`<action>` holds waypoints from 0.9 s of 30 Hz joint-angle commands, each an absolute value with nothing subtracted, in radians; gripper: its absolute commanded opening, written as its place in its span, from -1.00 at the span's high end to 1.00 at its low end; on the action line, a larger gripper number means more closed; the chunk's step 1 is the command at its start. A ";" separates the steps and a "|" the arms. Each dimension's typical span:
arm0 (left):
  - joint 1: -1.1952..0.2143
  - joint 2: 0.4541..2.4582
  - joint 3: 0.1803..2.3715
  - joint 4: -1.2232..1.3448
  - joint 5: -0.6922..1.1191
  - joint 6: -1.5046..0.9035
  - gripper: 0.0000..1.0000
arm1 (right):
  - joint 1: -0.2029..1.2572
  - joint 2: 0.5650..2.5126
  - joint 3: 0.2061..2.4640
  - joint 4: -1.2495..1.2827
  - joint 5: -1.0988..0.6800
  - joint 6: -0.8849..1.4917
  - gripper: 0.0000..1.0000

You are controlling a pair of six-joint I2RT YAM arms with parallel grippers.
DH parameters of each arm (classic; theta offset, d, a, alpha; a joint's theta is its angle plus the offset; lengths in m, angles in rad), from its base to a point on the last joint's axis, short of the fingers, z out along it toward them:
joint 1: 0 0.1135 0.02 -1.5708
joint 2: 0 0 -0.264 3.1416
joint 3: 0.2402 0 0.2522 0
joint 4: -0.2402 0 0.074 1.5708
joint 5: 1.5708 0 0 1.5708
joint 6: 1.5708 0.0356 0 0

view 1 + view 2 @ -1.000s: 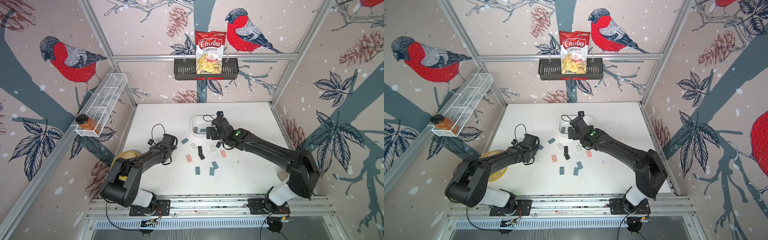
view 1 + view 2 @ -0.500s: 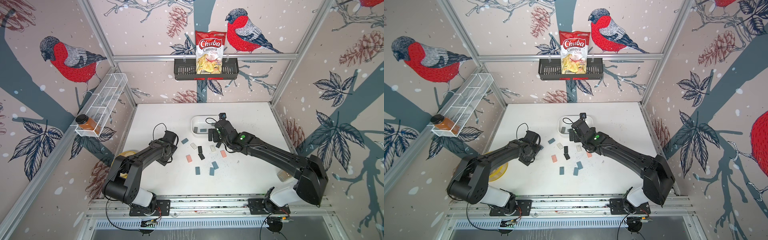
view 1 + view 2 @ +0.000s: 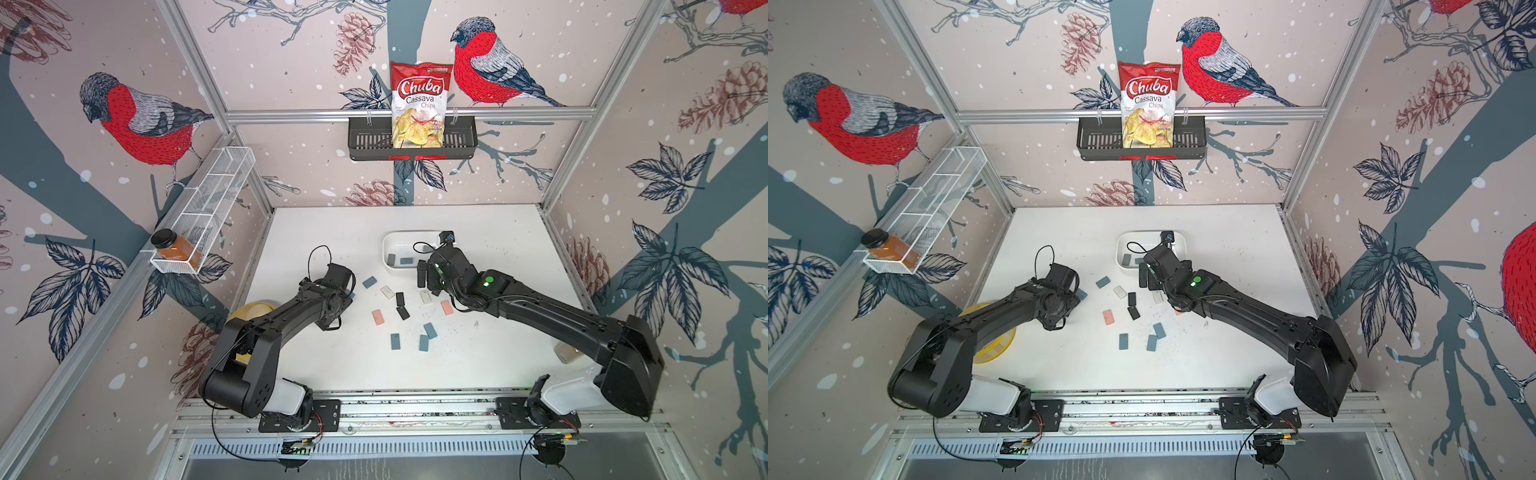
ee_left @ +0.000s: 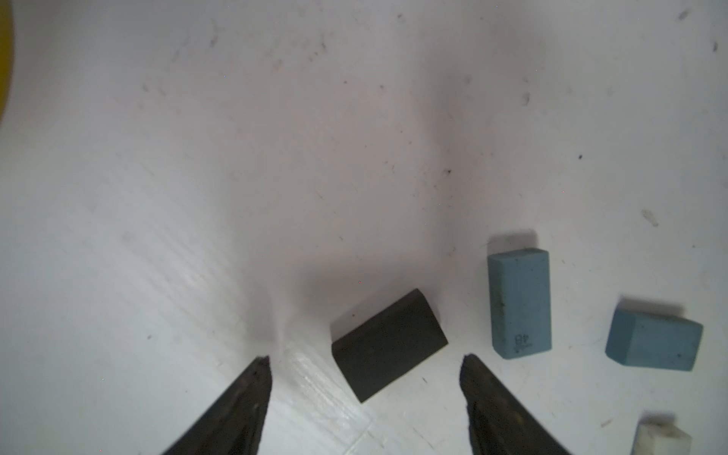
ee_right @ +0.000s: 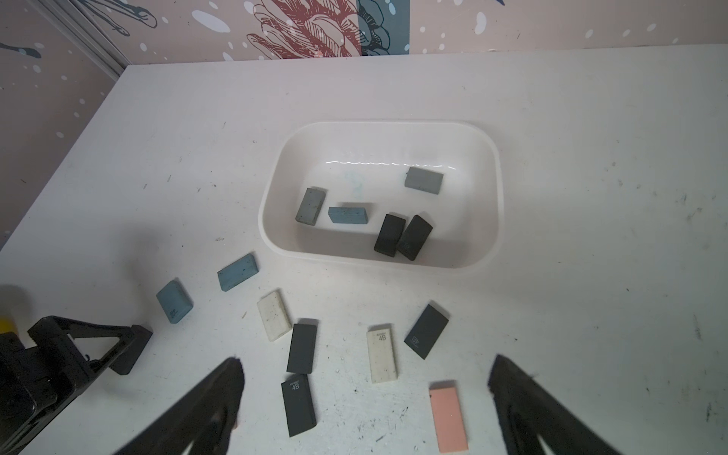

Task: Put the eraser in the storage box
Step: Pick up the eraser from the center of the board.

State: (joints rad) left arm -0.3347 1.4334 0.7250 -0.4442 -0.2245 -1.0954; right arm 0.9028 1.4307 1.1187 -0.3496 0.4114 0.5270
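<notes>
Lying in the storage box [image 5: 354, 157] are 5 erasers [image 5: 348, 215]; left end effector [image 4: 366, 357] and right end effector [image 5: 367, 359] gape.

The left gripper [image 4: 366, 360] gapes over the scuffed white table [image 4: 236, 157]. A black eraser [image 4: 389, 346] lies askew between its tips, touching neither. Beside it lie a near blue eraser [image 4: 519, 303], a far blue eraser [image 4: 654, 340] and a white eraser [image 4: 662, 439].

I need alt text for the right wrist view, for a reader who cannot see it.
A shallow white storage box on a white table holds five erasers: two grey, one blue, two black. Eight more erasers, blue, white, black and pink, lie scattered on the table outside it, near the open right gripper.
</notes>
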 commanded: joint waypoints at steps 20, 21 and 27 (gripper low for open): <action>-0.367 1.514 0.710 -0.335 -0.281 -0.715 -0.32 | 0.945 1.420 1.121 -0.322 0.437 0.586 -0.98; -0.368 1.519 0.714 -0.336 -0.286 -0.714 -0.30 | 0.948 1.420 1.122 -0.322 0.436 0.587 -0.99; -0.370 1.553 0.724 -0.334 -0.270 -0.702 -0.17 | 0.953 1.408 1.120 -0.326 0.439 0.591 -0.99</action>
